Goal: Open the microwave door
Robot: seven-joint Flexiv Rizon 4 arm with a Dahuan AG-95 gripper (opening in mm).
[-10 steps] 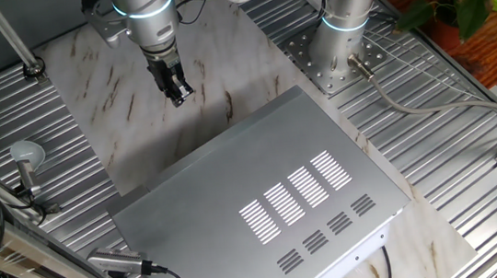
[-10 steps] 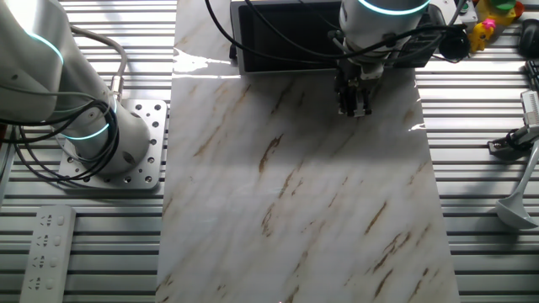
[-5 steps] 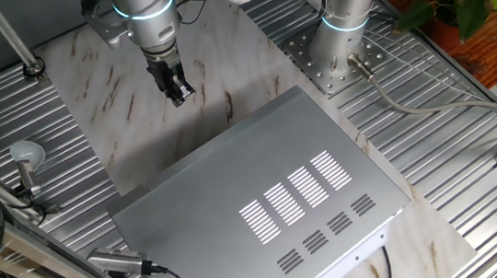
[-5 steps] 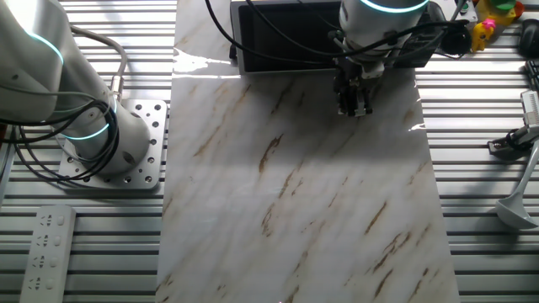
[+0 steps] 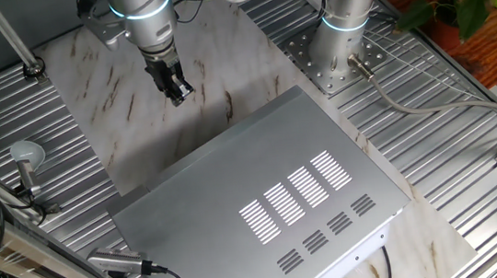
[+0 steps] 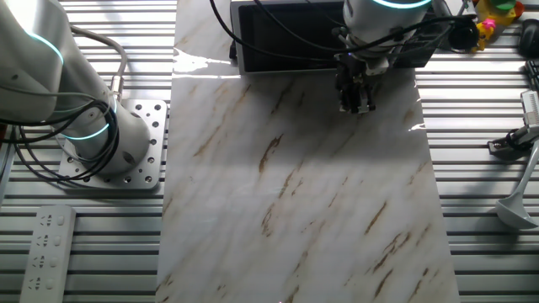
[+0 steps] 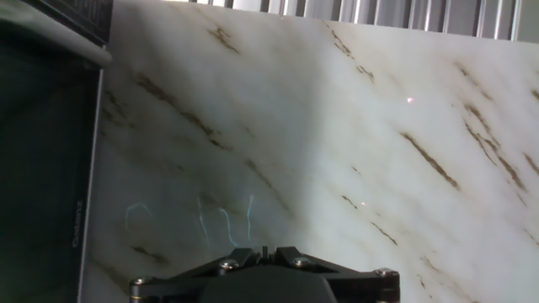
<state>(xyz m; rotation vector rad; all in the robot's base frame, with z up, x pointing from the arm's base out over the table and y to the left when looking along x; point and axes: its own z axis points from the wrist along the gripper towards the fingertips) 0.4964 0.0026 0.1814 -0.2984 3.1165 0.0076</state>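
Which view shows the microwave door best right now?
The other fixed view: the microwave door faces that camera as a dark panel behind the end effector. The hand view catches only its dark edge. The first fixed view shows just the microwave slotted top.

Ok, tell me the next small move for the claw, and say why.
Probably ease the claw in toward the microwave door. The claw hangs over the marble table just in front of the door's dark face and touches nothing, and the door looks flush with the microwave. No handle shows clearly, so the exact contact spot is uncertain.
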